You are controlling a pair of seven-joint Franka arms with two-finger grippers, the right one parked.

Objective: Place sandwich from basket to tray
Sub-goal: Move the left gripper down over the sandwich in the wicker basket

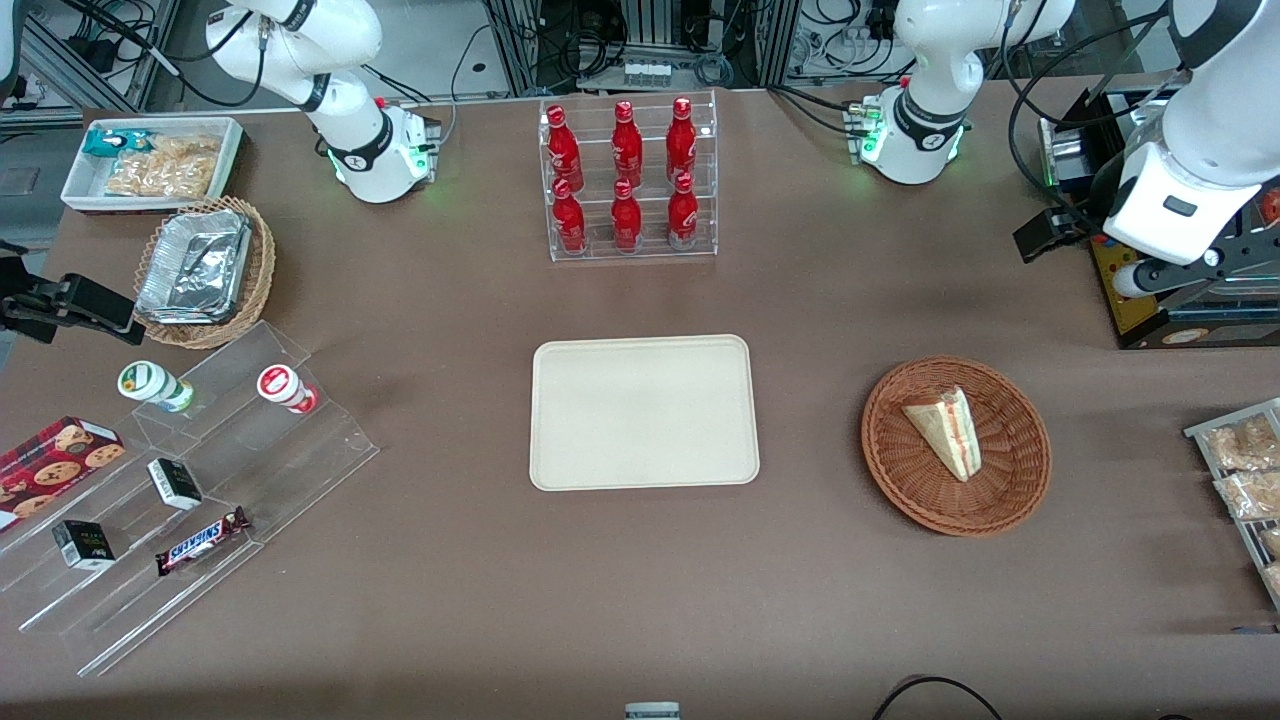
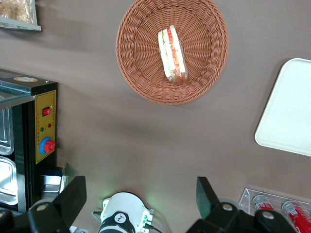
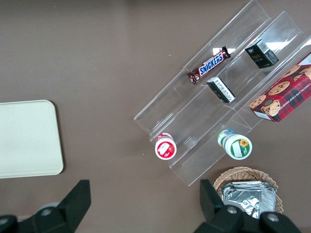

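Observation:
The sandwich (image 1: 945, 432), a pale bread wedge with red and green filling, lies in the round reddish-brown wicker basket (image 1: 1020, 490) toward the working arm's end of the table. It also shows in the left wrist view (image 2: 171, 54), in the basket (image 2: 141, 73). The cream-beige tray (image 1: 642, 412) lies flat and empty at the table's middle, beside the basket; its corner shows in the left wrist view (image 2: 286, 111). My left gripper (image 1: 1085, 245) hangs high above the table, farther from the front camera than the basket. It is open and empty (image 2: 141, 194).
A black machine with a red button (image 1: 1150, 300) stands beside my gripper. A clear rack of red bottles (image 1: 628, 180) stands farther back than the tray. Snack bags (image 1: 1245, 470) lie at the working arm's table edge. A clear stepped shelf (image 1: 200, 480) with snacks stands toward the parked arm's end.

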